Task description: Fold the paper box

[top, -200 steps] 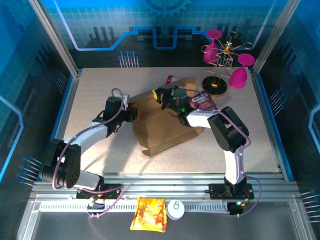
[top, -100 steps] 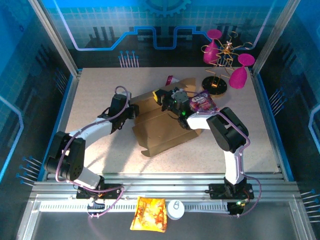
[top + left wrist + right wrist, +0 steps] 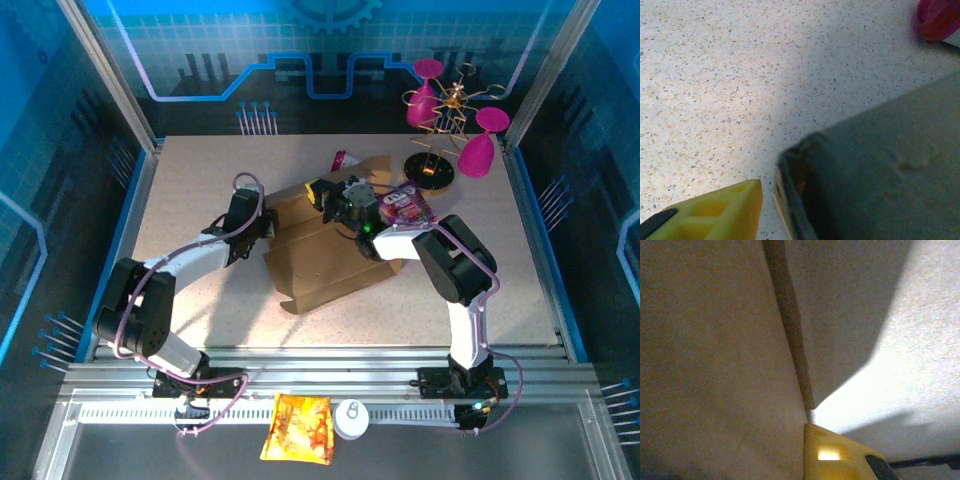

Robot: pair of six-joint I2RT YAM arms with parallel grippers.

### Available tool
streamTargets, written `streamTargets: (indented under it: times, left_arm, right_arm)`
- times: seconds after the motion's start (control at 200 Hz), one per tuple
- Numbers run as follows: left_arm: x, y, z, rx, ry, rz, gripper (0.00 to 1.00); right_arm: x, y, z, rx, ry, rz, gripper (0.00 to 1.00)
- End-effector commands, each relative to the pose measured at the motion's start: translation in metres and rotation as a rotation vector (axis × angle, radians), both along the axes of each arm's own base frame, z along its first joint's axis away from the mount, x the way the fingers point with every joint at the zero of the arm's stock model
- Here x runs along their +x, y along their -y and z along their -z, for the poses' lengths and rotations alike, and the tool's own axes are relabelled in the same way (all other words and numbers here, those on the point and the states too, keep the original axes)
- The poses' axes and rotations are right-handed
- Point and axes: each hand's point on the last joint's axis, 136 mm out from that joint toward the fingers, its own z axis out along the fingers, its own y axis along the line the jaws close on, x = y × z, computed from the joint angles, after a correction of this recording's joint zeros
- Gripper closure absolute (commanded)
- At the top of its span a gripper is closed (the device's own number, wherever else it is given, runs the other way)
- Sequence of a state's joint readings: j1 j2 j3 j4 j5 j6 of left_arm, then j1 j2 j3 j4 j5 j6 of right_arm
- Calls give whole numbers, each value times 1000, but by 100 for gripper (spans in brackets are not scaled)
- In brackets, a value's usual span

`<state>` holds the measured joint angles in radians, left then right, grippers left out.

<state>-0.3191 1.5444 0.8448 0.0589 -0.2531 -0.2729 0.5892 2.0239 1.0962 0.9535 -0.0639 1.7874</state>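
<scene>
While the creased brown cardboard paper box [image 3: 325, 262] lies half-formed at mid-bench, both arms reach onto it from opposite sides.

Left gripper [image 3: 262, 226]: low at the box's left edge. The wrist view has one yellow fingertip [image 3: 715, 215] just beside a raised cardboard wall, which stands to its right. The other finger is out of frame, but the jaws stand apart and do not pinch that wall. Likely purpose: to steady or lift the left side panel.

Right gripper [image 3: 323, 190]: on the far part of the box, closed up tight. Its wrist view shows a yellow fingertip [image 3: 835, 455] close against cardboard, with a crease running away ahead of it. It is probably holding the cardboard still. Whether a flap is nipped is not visible.

The box sits between the two grippers, most of it nearer than the right one.

Surface: pale speckled bench [image 3: 190, 180], matte, with hard shadows.
- Purple snack packet [image 3: 404, 204]: just right of the right gripper, at the box's corner.
- Small magenta item [image 3: 340, 158]: just beyond the right gripper.
- Gold wire stand with pink glasses [image 3: 448, 130]: farther right and beyond.
- Orange-yellow snack bag [image 3: 298, 428] and white round cap [image 3: 351, 418]: on the near aluminium rail, well apart from both grippers.

Blue printed panels wall the cell.
</scene>
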Motion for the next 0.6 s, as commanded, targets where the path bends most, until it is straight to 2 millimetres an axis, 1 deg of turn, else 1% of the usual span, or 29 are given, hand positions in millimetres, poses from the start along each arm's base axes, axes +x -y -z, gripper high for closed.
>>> streamTargets:
  times: [0.0,0.12,0.22,0.425,0.595]
  left_arm:
    - [-10,-8,21,40,-60,-57,53]
    - [-14,-11,27,50,-63,-85,50]
    - [-16,-11,29,42,-40,-97,50]
    - [-15,-14,30,23,19,-123,53]
    - [-10,-12,32,13,39,-123,54]
  right_arm:
    - [-2,-6,18,-45,-50,1,100]
    - [0,-4,17,-38,-57,16,100]
    - [3,-4,13,-31,-51,20,100]
    - [5,-5,11,-15,-48,23,100]
    - [5,-6,9,-1,-36,21,100]
